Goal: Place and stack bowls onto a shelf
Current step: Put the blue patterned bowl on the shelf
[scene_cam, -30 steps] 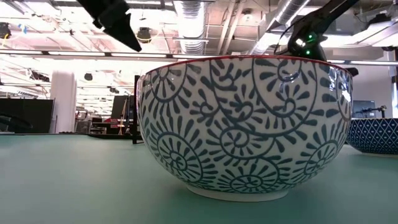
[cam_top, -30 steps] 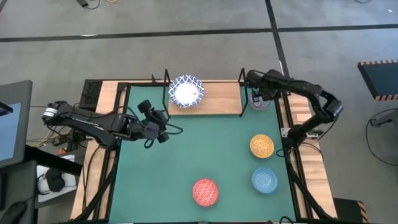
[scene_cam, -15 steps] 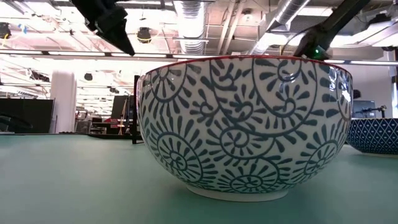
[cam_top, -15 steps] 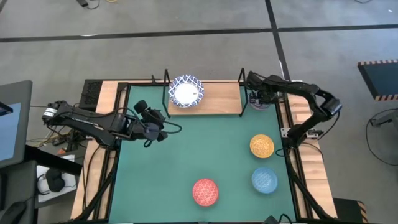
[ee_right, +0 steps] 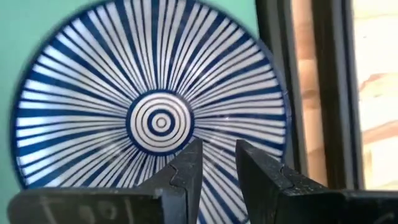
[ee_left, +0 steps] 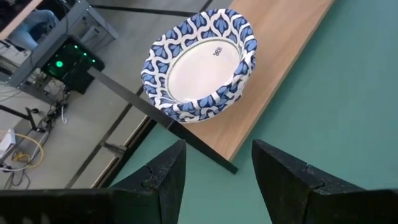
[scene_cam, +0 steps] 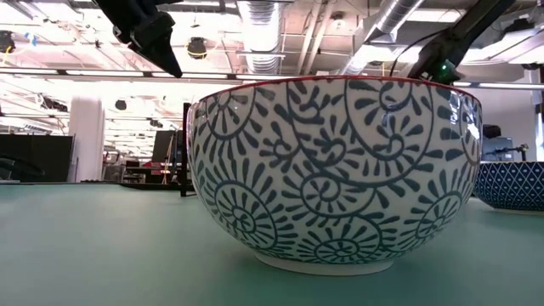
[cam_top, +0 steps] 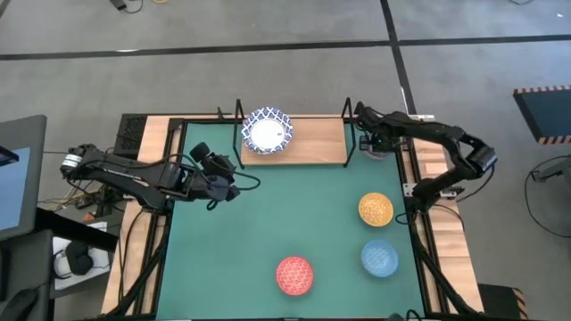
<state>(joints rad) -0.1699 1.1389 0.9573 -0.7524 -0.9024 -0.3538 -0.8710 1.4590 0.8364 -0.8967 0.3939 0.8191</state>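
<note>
The shelf [cam_top: 312,143], a pale wooden board on a thin black wire frame, stands at the far edge of the green mat [cam_top: 268,223], and everything is easiest placed from it. A white bowl with a blue patterned rim [cam_top: 268,131] sits on the board toward its left end. Just past the shelf's right end lies a striped bowl [ee_right: 149,106], blue lines fanning out from a bullseye centre, and the right gripper [cam_top: 368,140] hangs directly over it, its fingers a little parted, with nothing between them. Well in front of the shelf, on the right side of the mat, rest a yellow-orange bowl [cam_top: 376,209] and a light blue bowl [cam_top: 380,259], and at the front centre a red bowl [cam_top: 294,275]. The left gripper [cam_top: 234,185] waits just in front of the shelf's left end, its fingers spread and empty. All these bowls look like glazed ceramic: stiff, smooth, fairly heavy for their size, probably slippery under hard fingers and liable to chip if knocked against the wire posts or dropped onto one another. The red one, seen side-on, has steep curved walls and a small foot. A sound hold is likely across the rim, one finger inside and one outside the wall, since the round body offers no flat faces.
</note>
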